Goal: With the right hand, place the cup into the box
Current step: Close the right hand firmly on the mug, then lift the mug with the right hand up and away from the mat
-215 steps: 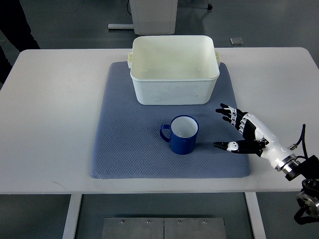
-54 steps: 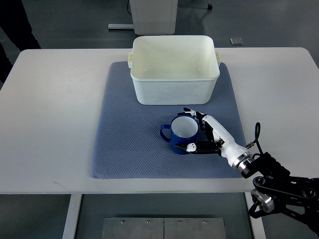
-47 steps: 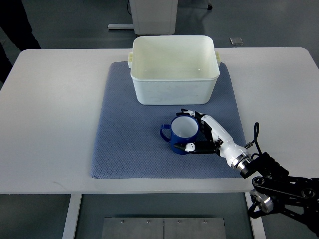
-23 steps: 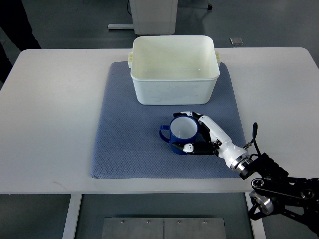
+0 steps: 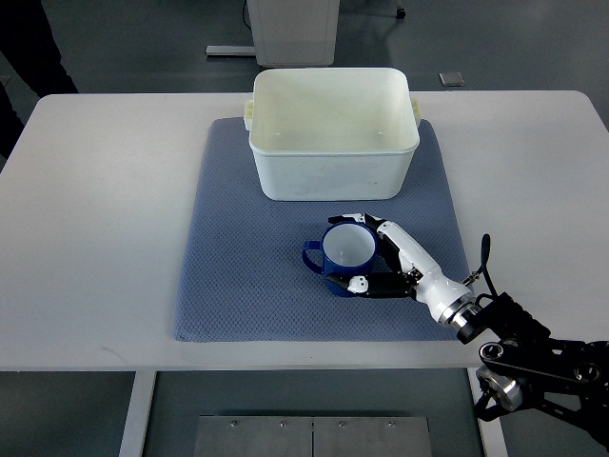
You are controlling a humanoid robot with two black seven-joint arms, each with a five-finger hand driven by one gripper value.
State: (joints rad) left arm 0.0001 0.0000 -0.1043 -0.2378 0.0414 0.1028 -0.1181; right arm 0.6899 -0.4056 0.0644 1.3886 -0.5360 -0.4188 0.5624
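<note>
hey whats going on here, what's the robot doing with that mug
The right hand has its fingers wrapped around the blue cup, which sits on the blue mat just in front of the white box. The box looks empty, so the cup has yet to go in. No left arm is in view.

Table: white table [image 5: 105, 190], seen steeply from above.
Mat: blue-grey mat [image 5: 238, 276] lying flat across the middle of the table.
Box: white box [image 5: 333, 171] at the far end of the mat, open side up.
Cup: blue cup [image 5: 344, 257] with a white inside, upright on the mat just in front of the box, handle pointing left.
Right hand: right hand [image 5: 395, 262] reaching in from the lower right, fingers [image 5: 354, 218] curled over the cup's far rim and thumb pressed to its near side.
</note>
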